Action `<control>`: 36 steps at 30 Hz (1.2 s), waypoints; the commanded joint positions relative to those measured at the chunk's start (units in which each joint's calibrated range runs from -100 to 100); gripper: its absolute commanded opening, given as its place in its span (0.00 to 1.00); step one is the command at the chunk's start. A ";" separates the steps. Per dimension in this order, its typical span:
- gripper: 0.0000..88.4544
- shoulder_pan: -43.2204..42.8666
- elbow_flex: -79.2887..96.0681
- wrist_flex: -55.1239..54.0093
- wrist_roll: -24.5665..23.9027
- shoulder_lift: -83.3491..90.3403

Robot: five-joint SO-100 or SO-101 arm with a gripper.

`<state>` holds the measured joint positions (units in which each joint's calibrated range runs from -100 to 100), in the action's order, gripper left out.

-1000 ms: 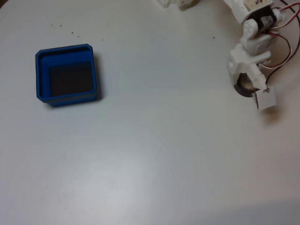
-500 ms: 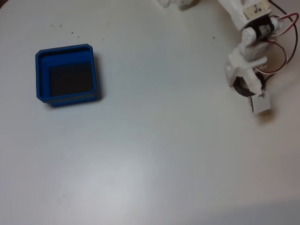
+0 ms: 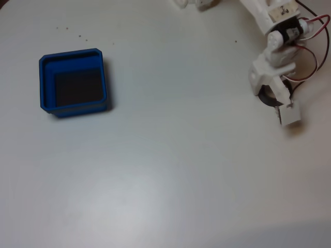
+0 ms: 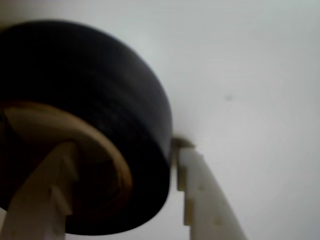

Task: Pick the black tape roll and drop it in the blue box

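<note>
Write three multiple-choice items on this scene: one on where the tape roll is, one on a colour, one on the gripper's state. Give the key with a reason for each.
1. In the fixed view, where is the black tape roll?
A. Inside the blue box
B. At the right side of the table, at the gripper
C. In the middle of the table

2. What colour is the inner core of the roll in the wrist view?
A. Pale beige
B. Bright red
C. Green

3. How does the gripper stand to the roll?
A. Wide open, far from it
B. One finger inside the core, the other outside the wall
C. Over the box

Key: 1 B, the roll sits under the white gripper at the right, while the blue box far to the left holds nothing. 2 A, the core shows beige inside the black wall. 3 B, the wrist view shows one finger in the centre and another against the outer wall.
</note>
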<state>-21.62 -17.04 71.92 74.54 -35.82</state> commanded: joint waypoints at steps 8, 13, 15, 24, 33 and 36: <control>0.02 0.47 -2.01 7.53 -0.12 7.72; 0.01 0.57 -2.01 11.99 -0.12 14.16; 0.01 0.67 -2.10 13.23 -0.21 16.42; 0.01 1.84 -2.10 14.63 -1.87 19.60; 0.04 1.84 -1.74 13.80 -2.05 19.51; 0.09 1.84 -1.74 13.72 -2.05 19.26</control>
<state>-20.34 -17.22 85.96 72.79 -20.32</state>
